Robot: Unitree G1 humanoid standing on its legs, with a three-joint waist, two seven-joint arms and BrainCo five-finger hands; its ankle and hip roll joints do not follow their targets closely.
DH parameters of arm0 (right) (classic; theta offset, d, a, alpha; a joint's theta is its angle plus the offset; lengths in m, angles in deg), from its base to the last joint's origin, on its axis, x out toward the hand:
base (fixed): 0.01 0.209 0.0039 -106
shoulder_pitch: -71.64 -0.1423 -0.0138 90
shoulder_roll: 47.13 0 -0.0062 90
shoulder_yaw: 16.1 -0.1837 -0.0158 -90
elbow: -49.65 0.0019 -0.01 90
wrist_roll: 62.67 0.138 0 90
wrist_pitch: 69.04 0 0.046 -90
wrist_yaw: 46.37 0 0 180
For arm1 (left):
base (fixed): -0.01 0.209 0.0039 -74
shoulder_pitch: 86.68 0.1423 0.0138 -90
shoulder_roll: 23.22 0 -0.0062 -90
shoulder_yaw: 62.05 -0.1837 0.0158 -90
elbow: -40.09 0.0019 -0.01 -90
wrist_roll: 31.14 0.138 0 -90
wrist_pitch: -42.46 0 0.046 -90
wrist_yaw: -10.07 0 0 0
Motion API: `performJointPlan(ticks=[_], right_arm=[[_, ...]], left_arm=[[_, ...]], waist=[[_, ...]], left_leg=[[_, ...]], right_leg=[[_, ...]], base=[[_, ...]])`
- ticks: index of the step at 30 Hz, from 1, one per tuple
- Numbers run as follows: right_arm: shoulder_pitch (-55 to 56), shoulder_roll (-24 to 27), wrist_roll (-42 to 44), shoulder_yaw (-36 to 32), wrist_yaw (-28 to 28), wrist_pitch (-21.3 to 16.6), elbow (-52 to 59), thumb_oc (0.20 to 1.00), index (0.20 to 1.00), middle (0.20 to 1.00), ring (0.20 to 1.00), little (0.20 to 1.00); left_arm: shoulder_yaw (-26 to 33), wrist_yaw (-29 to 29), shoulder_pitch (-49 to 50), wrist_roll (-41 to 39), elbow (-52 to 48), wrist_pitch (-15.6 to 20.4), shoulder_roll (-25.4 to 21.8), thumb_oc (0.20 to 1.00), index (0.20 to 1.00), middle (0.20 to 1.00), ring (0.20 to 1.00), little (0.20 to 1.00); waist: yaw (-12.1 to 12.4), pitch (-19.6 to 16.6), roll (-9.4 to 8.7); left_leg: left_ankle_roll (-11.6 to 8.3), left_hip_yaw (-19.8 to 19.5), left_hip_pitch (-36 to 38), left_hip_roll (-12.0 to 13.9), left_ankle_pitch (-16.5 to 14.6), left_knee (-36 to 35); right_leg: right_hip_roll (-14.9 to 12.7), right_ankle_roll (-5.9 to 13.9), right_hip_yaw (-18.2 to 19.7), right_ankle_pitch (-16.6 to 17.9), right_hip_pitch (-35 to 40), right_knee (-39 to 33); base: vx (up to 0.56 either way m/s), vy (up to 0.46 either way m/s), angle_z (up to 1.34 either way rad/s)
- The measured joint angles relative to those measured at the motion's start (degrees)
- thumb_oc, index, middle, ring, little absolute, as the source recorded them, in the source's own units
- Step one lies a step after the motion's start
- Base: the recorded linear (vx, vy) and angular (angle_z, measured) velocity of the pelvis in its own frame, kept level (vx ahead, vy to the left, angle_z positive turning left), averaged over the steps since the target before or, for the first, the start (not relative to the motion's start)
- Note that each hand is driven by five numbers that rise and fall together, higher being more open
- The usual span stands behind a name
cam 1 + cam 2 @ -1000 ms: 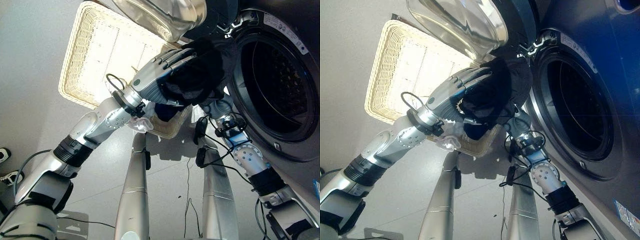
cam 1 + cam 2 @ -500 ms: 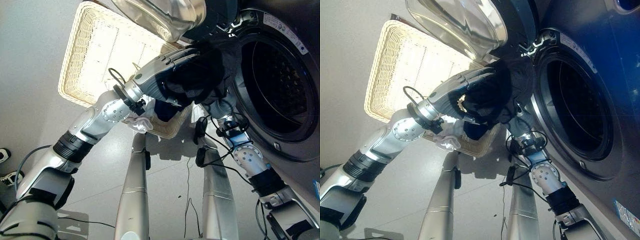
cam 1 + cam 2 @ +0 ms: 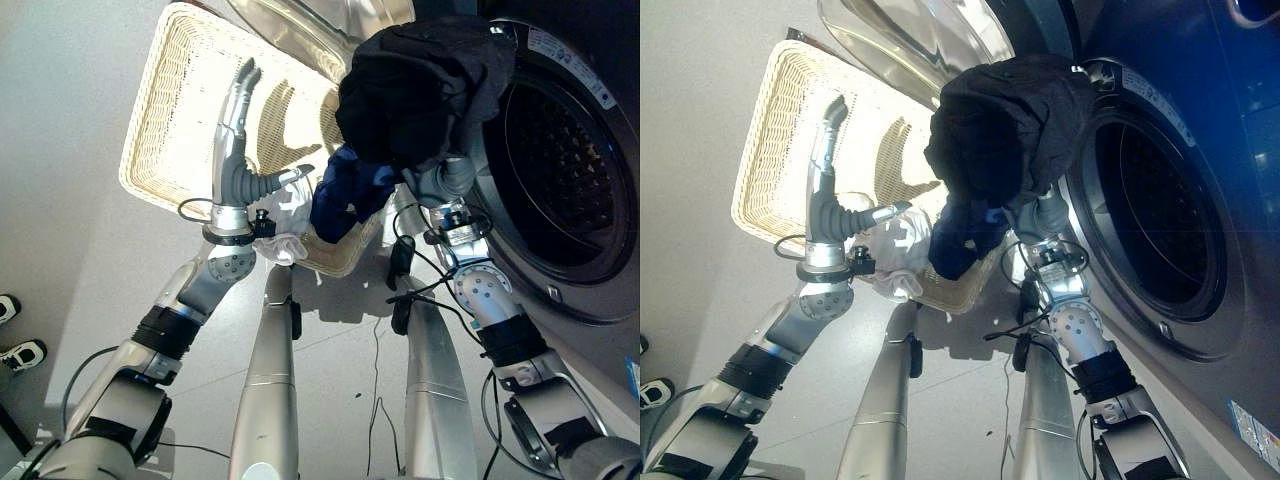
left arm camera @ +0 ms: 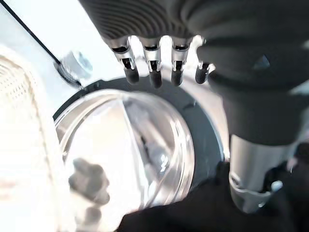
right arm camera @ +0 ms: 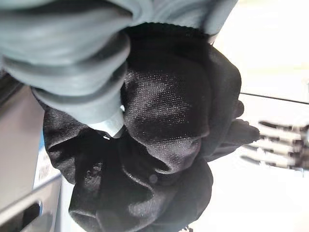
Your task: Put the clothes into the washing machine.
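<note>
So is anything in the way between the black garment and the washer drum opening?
Nothing visible blocks it. The black garment, bunched over the right hand, sits at the rim of the open drum. The glass door is swung aside, and the left hand is open over the wicker basket.

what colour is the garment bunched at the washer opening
Black, plain with a slight sheen; clearest in the right wrist view.

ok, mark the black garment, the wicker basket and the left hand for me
black garment (image 3: 420, 90): left eye view, middle of the bunched cloth.
wicker basket (image 3: 150, 150): left eye view, woven side wall.
left hand (image 3: 235, 150): left eye view, palm below the straight fingers.
</note>
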Motion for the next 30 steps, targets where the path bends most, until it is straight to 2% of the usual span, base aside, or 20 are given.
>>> performJointPlan(ticks=[7,17,21,23,26,27,28,29,30], right_arm=[[-0.31,0.32,2.66,-0.40,0.83,0.39,-4.73,0.200,0.200,0.200,0.200,0.200],[-3.94,2.70,10.93,-0.62,0.82,4.62,-24.07,0.200,0.200,0.200,0.200,0.200],[-10.14,4.34,17.69,-2.39,3.85,4.91,-42.10,0.200,0.200,0.200,0.200,0.200],[-13.08,6.33,19.09,-6.47,8.52,3.49,-49.71,0.200,0.200,0.200,0.200,0.200],[-16.97,11.16,19.67,-9.86,17.89,-1.71,-55.09,0.200,0.200,0.200,0.200,0.200],[-18.12,13.20,20.39,-11.91,23.29,-7.27,-54.71,0.200,0.200,0.200,0.200,0.200],[-19.20,14.94,21.82,-13.59,26.90,-13.14,-54.35,0.689,0.689,0.689,0.689,0.689],[-19.64,16.04,22.33,-14.07,29.20,-17.30,-53.64,1.000,1.000,1.000,1.000,1.000],[-20.06,17.14,22.22,-14.98,31.58,-22.47,-51.79,1.000,1.000,1.000,1.000,1.000]], left_arm=[[1.56,3.35,-0.73,-2.31,3.05,-0.03,1.45,1.000,1.000,1.000,1.000,1.000],[0.94,6.46,-5.43,-5.09,15.51,-1.22,1.84,1.000,1.000,1.000,1.000,1.000],[-3.03,6.23,-10.24,-7.38,26.95,-1.75,1.59,1.000,1.000,1.000,1.000,1.000],[-5.14,5.11,-11.94,-9.02,30.47,-1.79,1.05,1.000,1.000,1.000,1.000,1.000],[-8.09,3.97,-12.79,-11.19,32.79,-1.81,-0.85,1.000,1.000,1.000,1.000,1.000],[-8.24,3.55,-12.45,-12.05,33.16,-1.86,-1.53,1.000,1.000,1.000,1.000,1.000],[-9.00,3.52,-12.46,-12.95,33.15,-1.89,-1.89,1.000,1.000,1.000,1.000,1.000],[-9.57,3.45,-12.57,-13.01,33.09,-2.29,-2.08,1.000,1.000,1.000,1.000,1.000],[-10.55,3.26,-12.53,-12.97,33.00,-2.88,-2.36,1.000,1.000,1.000,1.000,1.000]], waist=[[-0.09,0.00,0.00],[-0.22,0.00,0.00],[-0.20,0.00,0.00],[-0.12,0.00,0.00],[-0.07,0.01,-0.01],[-0.30,0.02,-0.04],[-0.16,0.03,-0.05],[-0.27,0.03,-0.05],[-0.64,0.03,-0.05]], left_leg=[[0.00,0.06,0.00,0.02,0.00,-0.03],[-0.01,0.26,0.00,0.10,-0.01,-0.07],[0.00,0.62,0.02,0.21,-0.01,0.09],[0.01,0.76,0.02,0.29,0.00,0.10],[0.04,1.00,-0.01,0.34,0.01,0.09],[0.04,0.99,-0.02,0.43,0.01,0.07],[0.04,0.93,-0.21,0.67,0.01,0.08],[0.04,0.83,-0.34,0.72,0.01,0.08],[0.04,0.67,-0.62,0.77,0.01,0.19]], right_leg=[[0.04,0.00,0.03,0.00,0.01,-0.23],[0.08,-0.05,0.07,0.10,-0.03,-0.68],[0.12,-0.08,0.21,0.40,-0.01,-0.90],[0.21,-0.07,0.24,0.76,0.00,-1.24],[0.32,0.01,0.39,1.30,0.06,-1.84],[0.44,0.02,0.42,1.64,0.15,-2.31],[0.73,0.01,0.39,2.05,0.25,-2.66],[0.84,0.00,0.33,2.12,0.25,-2.78],[0.93,0.00,0.23,2.19,0.20,-2.97]], base=[[0.00,0.000,0.00],[0.00,0.006,0.00],[0.01,0.025,-0.03],[0.01,0.020,-0.05],[0.01,-0.012,-0.06],[0.00,-0.051,-0.11],[0.01,-0.060,-0.09],[0.00,-0.034,-0.04],[0.00,0.000,0.00]])
